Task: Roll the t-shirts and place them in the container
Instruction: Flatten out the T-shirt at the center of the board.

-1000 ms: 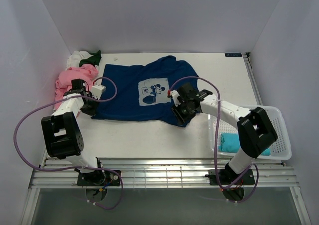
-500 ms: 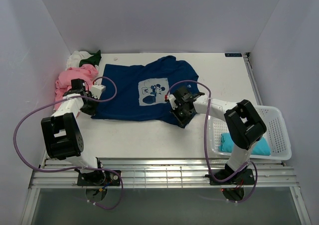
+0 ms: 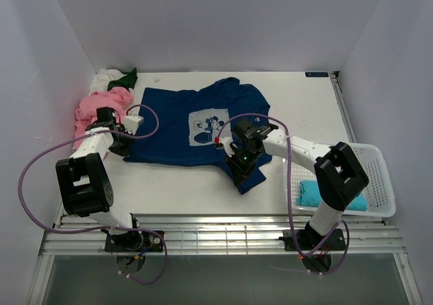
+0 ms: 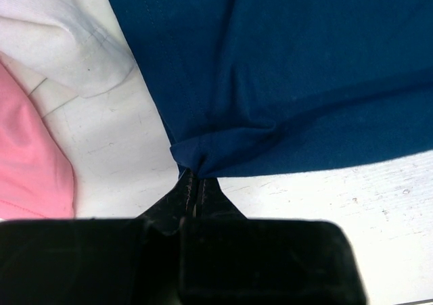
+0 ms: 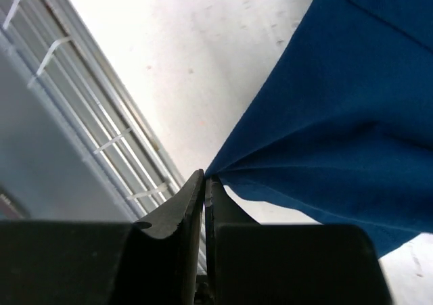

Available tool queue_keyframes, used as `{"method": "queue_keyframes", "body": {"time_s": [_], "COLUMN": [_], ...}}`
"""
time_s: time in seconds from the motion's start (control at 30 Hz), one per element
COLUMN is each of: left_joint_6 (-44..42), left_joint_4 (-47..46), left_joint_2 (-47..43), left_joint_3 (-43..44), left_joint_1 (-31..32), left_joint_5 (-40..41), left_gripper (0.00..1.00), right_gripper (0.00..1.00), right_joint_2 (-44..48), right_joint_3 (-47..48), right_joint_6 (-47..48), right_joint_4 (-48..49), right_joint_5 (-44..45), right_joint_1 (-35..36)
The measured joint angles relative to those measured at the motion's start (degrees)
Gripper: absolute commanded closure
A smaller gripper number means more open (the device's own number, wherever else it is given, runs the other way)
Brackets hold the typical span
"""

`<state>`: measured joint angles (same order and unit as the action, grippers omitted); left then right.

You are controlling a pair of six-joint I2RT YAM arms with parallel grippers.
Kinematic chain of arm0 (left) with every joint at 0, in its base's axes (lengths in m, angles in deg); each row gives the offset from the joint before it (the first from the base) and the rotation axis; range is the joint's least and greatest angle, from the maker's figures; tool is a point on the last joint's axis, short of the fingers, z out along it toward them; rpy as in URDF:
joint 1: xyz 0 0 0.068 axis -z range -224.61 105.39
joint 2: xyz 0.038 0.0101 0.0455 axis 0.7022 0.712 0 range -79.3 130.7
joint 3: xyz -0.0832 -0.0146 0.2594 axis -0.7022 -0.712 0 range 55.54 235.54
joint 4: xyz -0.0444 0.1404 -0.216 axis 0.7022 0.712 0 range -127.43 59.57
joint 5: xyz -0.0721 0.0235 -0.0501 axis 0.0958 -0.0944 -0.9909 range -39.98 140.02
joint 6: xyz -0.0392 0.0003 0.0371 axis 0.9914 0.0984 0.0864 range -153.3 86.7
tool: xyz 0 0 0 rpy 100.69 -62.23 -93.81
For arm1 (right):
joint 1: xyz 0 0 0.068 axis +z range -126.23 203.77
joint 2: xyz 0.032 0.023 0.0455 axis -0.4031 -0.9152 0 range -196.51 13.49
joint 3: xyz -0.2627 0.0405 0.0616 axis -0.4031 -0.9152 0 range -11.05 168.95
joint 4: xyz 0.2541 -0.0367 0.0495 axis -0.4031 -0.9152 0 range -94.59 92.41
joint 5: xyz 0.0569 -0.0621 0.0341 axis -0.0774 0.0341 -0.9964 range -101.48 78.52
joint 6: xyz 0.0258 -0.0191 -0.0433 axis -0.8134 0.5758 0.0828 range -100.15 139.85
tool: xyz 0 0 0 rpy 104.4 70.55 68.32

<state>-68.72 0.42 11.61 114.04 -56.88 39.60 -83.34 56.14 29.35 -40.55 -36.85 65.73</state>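
Navy t-shirt [image 3: 166, 119] lies spread mid-table. The left gripper [image 4: 193, 182] is clamped on its near-left hem corner, and the right gripper [image 5: 205, 181] pinches the near-right corner. This looks like flattening before rolling, and the next move calls for even tension. Bare table [image 3: 183, 190] gives room nearward; the pink tee [image 3: 91, 109] crowds the left and the basket [image 3: 382, 183] the right.

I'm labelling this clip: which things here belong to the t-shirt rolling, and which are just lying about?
Job: navy t-shirt, left gripper, right gripper.
Lying about: pink t-shirt, white t-shirt, dark green t-shirt, teal t-shirt, mesh basket.
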Motion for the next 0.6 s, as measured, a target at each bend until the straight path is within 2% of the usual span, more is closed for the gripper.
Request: {"method": "queue_keyframes", "body": {"time_s": [0.2, 0.23, 0.27, 0.3, 0.4, 0.5, 0.6], "left_joint_6": [-1.38, -1.77, -2.12, -2.49, -3.43, -3.85, -4.17], "left_joint_4": [-0.04, -0.02, -0.02, 0.09, 0.24, 0.24, 0.28], "left_joint_2": [-0.72, -0.76, -0.81, -0.81, -0.81, -0.79, -0.68], "left_joint_3": [-1.92, -2.27, -2.54, -2.8, -2.97, -2.95, -2.69], "left_joint_1": [0.0, 0.0, 0.0, 0.0, 0.0, 0.0, 0.0], "left_joint_5": [0.37, 0.55, 0.63, 0.81, 1.03, 1.07, 1.07], "left_gripper": [1.0, 1.0, 1.0, 1.0, 1.0, 1.0, 1.0], "right_gripper": [0.92, 0.89, 0.78, 0.57, 0.33, 0.28, 0.3], "right_joint_2": [-1.53, -2.34, -3.26, -4.2, -6.82, -7.8, -5.9], "right_joint_3": [-0.5, -0.48, -0.46, -0.39, 0.66, 3.89, 6.71], "right_joint_6": [-0.33, -0.52, -0.9, -1.46, -3.26, -4.2, -5.44], "right_joint_4": [-2.49, -2.54, -2.47, -2.43, -2.43, -2.4, -1.53], "right_joint_5": [-3.56, -3.93, -4.35, -4.59, -4.83, -4.55, -3.39], "right_joint_1": [1.51, 1.75, 1.95, 2.12, 3.67, 5.38, 5.92]}}
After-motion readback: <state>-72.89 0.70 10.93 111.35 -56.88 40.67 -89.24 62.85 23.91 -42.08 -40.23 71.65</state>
